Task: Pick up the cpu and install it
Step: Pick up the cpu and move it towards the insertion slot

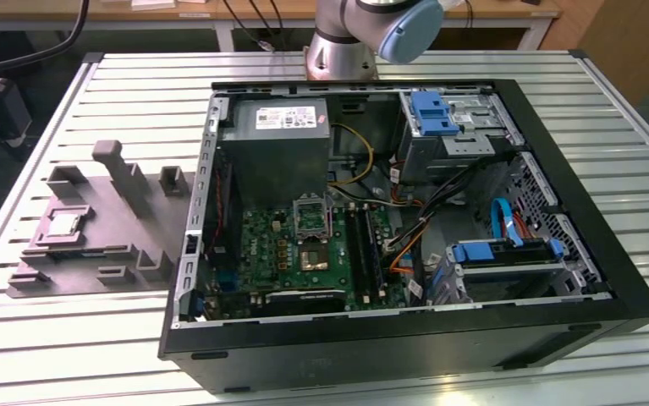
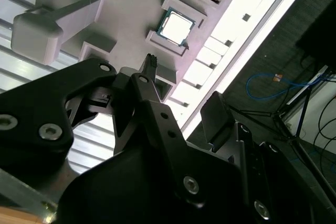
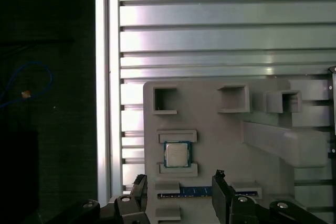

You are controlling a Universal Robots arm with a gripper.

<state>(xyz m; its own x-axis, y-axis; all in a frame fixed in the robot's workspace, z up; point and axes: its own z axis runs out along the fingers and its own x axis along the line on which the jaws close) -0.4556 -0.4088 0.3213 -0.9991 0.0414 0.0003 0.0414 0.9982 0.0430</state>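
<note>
**Cpu (image 3: 177,154) in fixture pocket, gripper (image 3: 180,179) empty above it**

Cpu lies flat in a square pocket of the grey plastic fixture (image 1: 110,245), metal top up, not yet picked. The fixture sits on the slatted tabletop (image 1: 76,338), and the open computer case (image 1: 415,211) is just beside the fixture on the exterior view's right. The metal-framed socket (image 1: 311,217) is inside that case, well apart from the fixture.

The gripper hangs over the fixture near the cpu pocket. Jaws are wide, wider than the chip, and hold nothing. No contact with cpu or fixture that I can see.

Handling, judged:
- The chip is light, thin and stiff, with a smooth lid that is probably slippery.
- The underside contacts are fragile, so no dragging or tilting.
- Raised fixture lips (image 3: 177,136) flank two opposite sides of the chip and the other two sides look free.
- Pinch the free edges with a low, gentle squeeze and keep the chip level.
</note>
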